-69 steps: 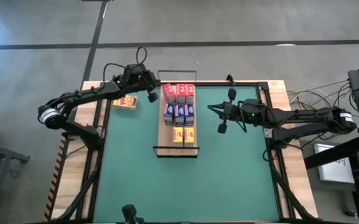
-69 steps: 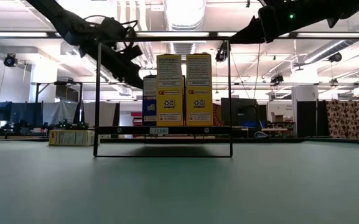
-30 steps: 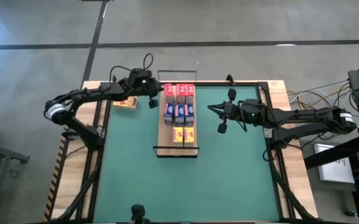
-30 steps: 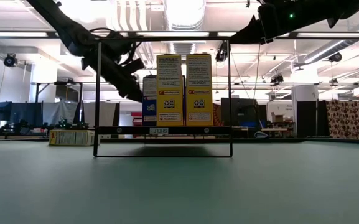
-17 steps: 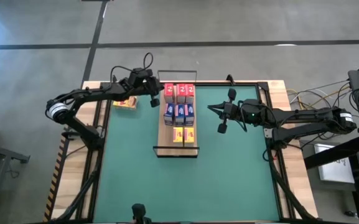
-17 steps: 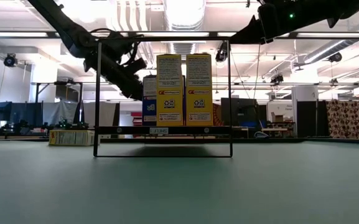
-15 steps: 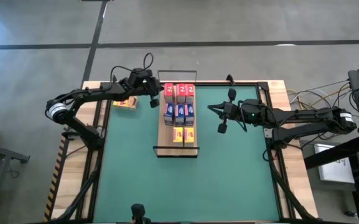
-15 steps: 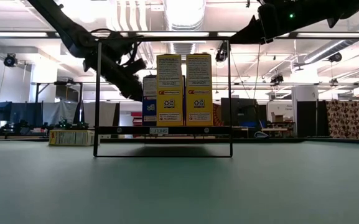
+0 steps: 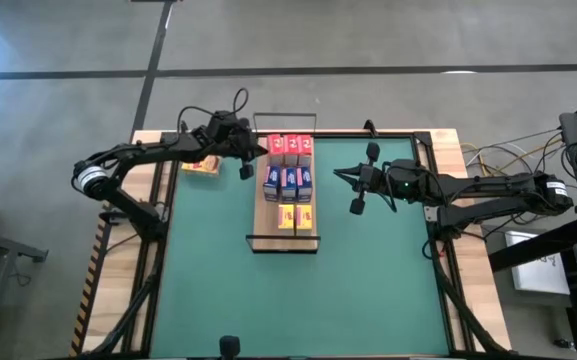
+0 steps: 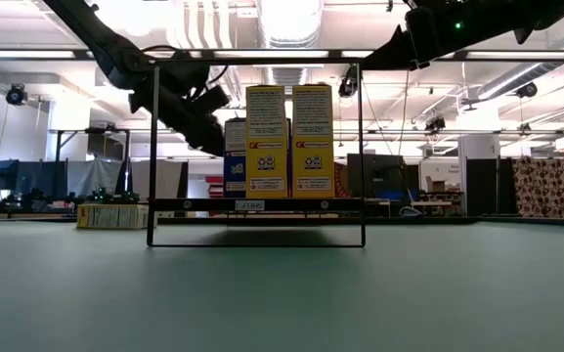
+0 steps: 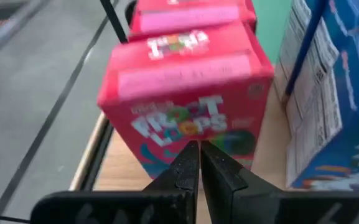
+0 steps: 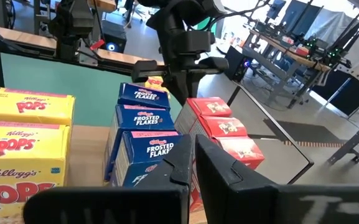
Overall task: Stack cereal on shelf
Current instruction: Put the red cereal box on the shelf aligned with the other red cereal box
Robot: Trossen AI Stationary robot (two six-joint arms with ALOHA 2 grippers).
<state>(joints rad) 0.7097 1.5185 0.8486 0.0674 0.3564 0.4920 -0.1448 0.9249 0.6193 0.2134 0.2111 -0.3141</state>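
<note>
The shelf (image 9: 286,236) is a light-wood board with a black wire frame, standing on the green mat. Three red cereal boxes (image 9: 291,147) stand upright at its far end. Blue ones (image 9: 290,182) fill the middle and two yellow ones (image 9: 295,216) stand at the near end. Another yellow box (image 9: 200,166) lies flat on the mat left of the shelf. My left gripper (image 9: 259,152) is shut at the leftmost red box (image 11: 185,81). My right gripper (image 9: 338,176) hangs shut in the air, right of the shelf. My left gripper meets the left broad face (image 11: 195,132) of the leftmost red box, low down, with its shut fingertips. It comes from the table's left, slanting downward. The box stands upright on the shelf board beside the other two red ones.
The shelf's black wire frame (image 10: 154,147) rises at its near and far ends, around the boxes. Bare green mat (image 9: 298,300) lies between the shelf and the near edge. Wooden strips (image 9: 446,150) border the mat at both sides.
My left gripper has swung a little toward the red boxes, its wrist turning, and stays shut. The leftmost red box has shifted slightly toward its red neighbours and the shelf's far end.
</note>
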